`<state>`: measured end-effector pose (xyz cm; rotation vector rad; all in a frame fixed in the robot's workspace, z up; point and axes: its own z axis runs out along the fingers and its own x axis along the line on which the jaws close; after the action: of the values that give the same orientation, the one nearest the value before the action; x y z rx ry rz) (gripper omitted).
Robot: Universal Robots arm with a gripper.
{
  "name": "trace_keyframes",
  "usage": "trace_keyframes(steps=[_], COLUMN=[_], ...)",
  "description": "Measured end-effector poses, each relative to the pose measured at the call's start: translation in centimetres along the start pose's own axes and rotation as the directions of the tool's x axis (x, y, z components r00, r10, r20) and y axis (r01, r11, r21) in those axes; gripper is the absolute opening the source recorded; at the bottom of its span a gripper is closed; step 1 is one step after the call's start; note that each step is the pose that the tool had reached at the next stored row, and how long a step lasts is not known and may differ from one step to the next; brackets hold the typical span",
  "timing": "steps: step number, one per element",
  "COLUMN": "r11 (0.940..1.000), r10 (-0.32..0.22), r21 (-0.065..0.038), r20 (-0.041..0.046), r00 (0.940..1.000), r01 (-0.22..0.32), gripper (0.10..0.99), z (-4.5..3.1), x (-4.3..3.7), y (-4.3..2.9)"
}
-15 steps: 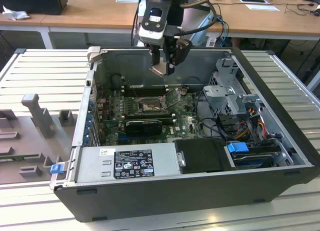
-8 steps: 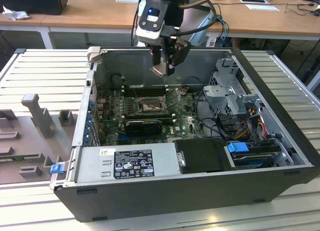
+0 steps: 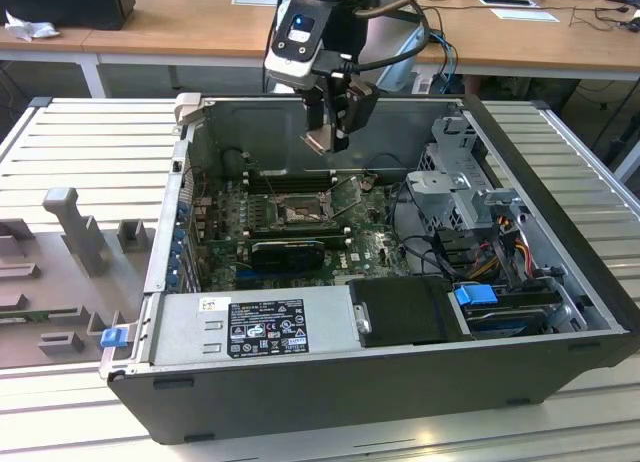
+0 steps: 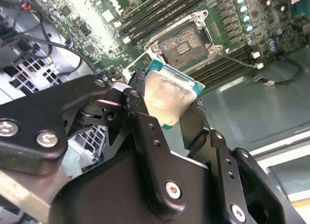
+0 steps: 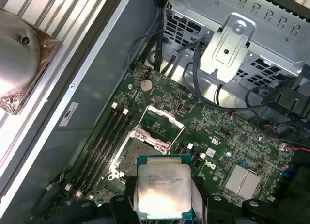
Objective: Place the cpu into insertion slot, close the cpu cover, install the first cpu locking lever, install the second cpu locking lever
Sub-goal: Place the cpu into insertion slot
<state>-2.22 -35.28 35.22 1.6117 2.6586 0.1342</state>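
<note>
An opened computer case [image 3: 400, 402] lay on its side on a slatted metal table [image 3: 90, 132]. Inside it were a green motherboard [image 3: 372, 248], a grey power supply [image 3: 255, 327] along the near wall, and a metal drive cage [image 3: 462, 187] with bundled cables toward the exterior view's right. The gripper [image 3: 330, 134] hung above the board's rear half. Its jaws were clamped on opposite edges of the cpu [image 3: 320, 140], which it held in the air, well clear of the board.

The insertion slot [image 3: 298, 214] sat near the board's middle beside the long black memory slots [image 3: 288, 180], its dark centre exposed.

In the second wrist view the black fingers [image 4: 145, 132] pinched the cpu [image 4: 169, 100] with its pale metal top facing the camera and its green edge showing. The insertion slot [image 4: 186, 43] lay beyond it, apart from the chip. That view did not make the cover's position plain.

The first wrist view showed the cpu [image 5: 163, 190] over the near edge of the insertion slot [image 5: 131, 156]. It also showed the cpu cover [image 5: 162, 121] swung back from the socket toward the drive cage [image 5: 232, 44]. A round coin battery [image 5: 146, 84] and a finned heatsink [image 5: 242, 181] were visible on the board in that picture. The exterior view alone took in grey fixture blocks [image 3: 75, 227] on the table beside the case.
</note>
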Motion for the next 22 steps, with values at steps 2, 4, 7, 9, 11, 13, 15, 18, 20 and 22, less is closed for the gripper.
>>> trace_keyframes(steps=[2,4,7,9,11,13,15,18,20,22], r11=[0.9977,0.9951,0.9910,0.9881,0.9847,0.9820,0.9768,0.9710,0.9673,0.9635], r10=[0.068,0.099,0.134,0.154,0.174,0.189,0.214,0.239,0.254,0.268], r21=[-0.002,-0.002,-0.003,-0.004,-0.005,-0.005,-0.006,-0.007,-0.008,-0.008], r20=[0.0060,0.0089,0.0118,0.0136,0.0154,0.0166,0.0188,0.0208,0.0221,0.0233], r00=[0.9977,0.9950,0.9910,0.9880,0.9846,0.9818,0.9766,0.9707,0.9670,0.9632], r01=[-0.068,-0.099,-0.134,-0.154,-0.174,-0.189,-0.214,-0.239,-0.254,-0.268], gripper=[0.529,0.529,0.529,0.529,0.529,0.529,0.529,0.529,0.529,0.529], z=[0.05,0.07,0.10,0.12,0.14,0.15,0.18,0.20,0.22,0.23], x=[0.00,-0.01,-0.01,-0.01,-0.01,-0.01,-0.01,-0.01,-0.01,-0.01], y=[0.00,0.00,-0.01,-0.01,-0.01,-0.01,-0.02,-0.02,-0.02,-0.02])
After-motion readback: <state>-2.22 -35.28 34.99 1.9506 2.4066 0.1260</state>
